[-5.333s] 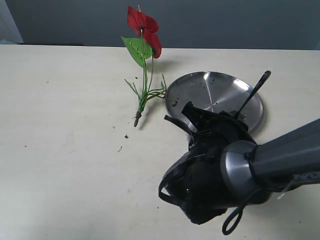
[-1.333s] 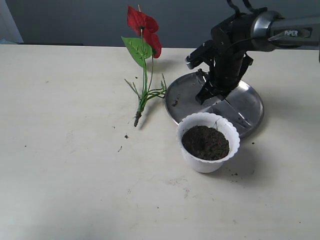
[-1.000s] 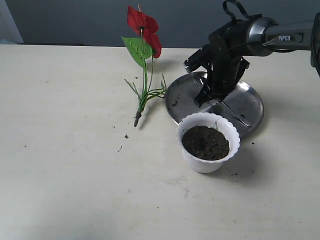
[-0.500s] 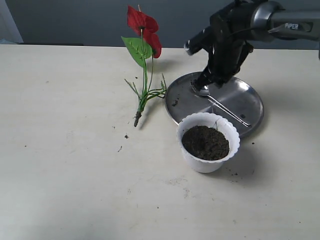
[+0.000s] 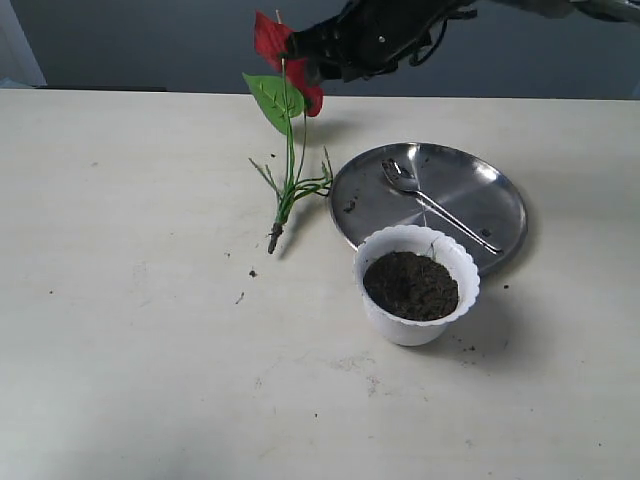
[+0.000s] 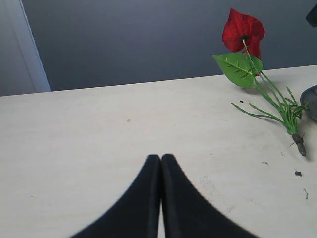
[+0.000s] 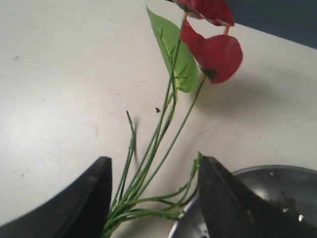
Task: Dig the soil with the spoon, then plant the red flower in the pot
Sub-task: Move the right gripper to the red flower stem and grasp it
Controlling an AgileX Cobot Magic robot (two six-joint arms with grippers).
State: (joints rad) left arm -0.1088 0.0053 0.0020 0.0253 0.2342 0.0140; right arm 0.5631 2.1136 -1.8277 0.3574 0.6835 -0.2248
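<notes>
The red flower (image 5: 287, 45) lies on the table, blooms toward the back, stem end (image 5: 274, 238) toward the front. My right gripper (image 5: 318, 48) hovers high above it by the blooms. In the right wrist view that gripper (image 7: 153, 166) is open, and the green stems (image 7: 148, 163) show between its fingers without touching them. The spoon (image 5: 435, 205) rests on the steel plate (image 5: 500, 195). In front of the plate stands the white scalloped pot (image 5: 400, 325), filled with dark soil (image 5: 411, 285). My left gripper (image 6: 161, 157) is shut and empty over bare table, the flower (image 6: 243, 32) beyond it.
Soil crumbs lie near the stem end (image 5: 245, 272) and beside the pot (image 5: 468, 348). A few specks of soil dot the plate's left side (image 5: 350, 207). The plate's rim (image 7: 237, 173) sits close beside the stems. A dark wall runs behind the table's back edge.
My right gripper left the spoon lying on the plate, rose, and swung left to above the flower. Pot, flower and plate have not moved.
</notes>
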